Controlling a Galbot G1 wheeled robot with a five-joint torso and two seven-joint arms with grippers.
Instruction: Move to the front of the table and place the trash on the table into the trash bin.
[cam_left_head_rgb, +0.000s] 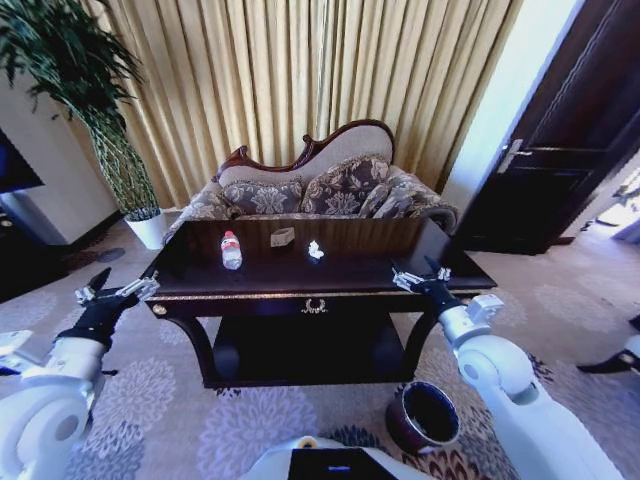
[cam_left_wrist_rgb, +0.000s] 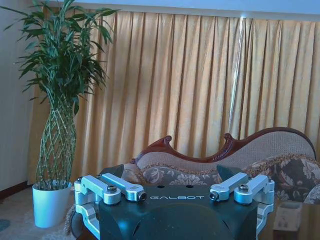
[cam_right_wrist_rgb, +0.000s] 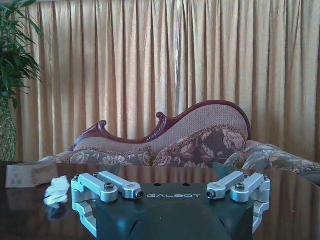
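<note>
Head view: one dark glossy bench (cam_left_head_rgb: 300, 285) sits square in front of the robot, gold emblem on its front edge, lower shelf under it. Three trash items are on top, in a row near the far edge: one clear bottle (cam_left_head_rgb: 231, 250) with red cap standing at left, one small brown carton (cam_left_head_rgb: 283, 237) in the middle, one crumpled white scrap (cam_left_head_rgb: 316, 250) to its right. All three are apart from each other. One round dark trash bin (cam_left_head_rgb: 424, 416) is on the carpet near the bench's front right leg, beside the right arm. Left pincer (cam_left_head_rgb: 118, 289) hovers off the bench's left front corner, fingers spread, holding nothing. Right pincer (cam_left_head_rgb: 420, 276) hovers over the right front edge, also spread and empty. One sofa (cam_left_head_rgb: 320, 190) stands behind the bench, one potted plant (cam_left_head_rgb: 95, 110) to the left.

Left wrist view: left pincer (cam_left_wrist_rgb: 176, 196) wide open, nothing between the fingers. Plant in white pot (cam_left_wrist_rgb: 50, 202), sofa back and curtain (cam_left_wrist_rgb: 200, 80) ahead.

Right wrist view: right pincer (cam_right_wrist_rgb: 172, 194) wide open, empty, above the bench top (cam_right_wrist_rgb: 290, 200). Scrap (cam_right_wrist_rgb: 57, 190) and carton (cam_right_wrist_rgb: 31, 174) lie beyond it, near each other.
</note>
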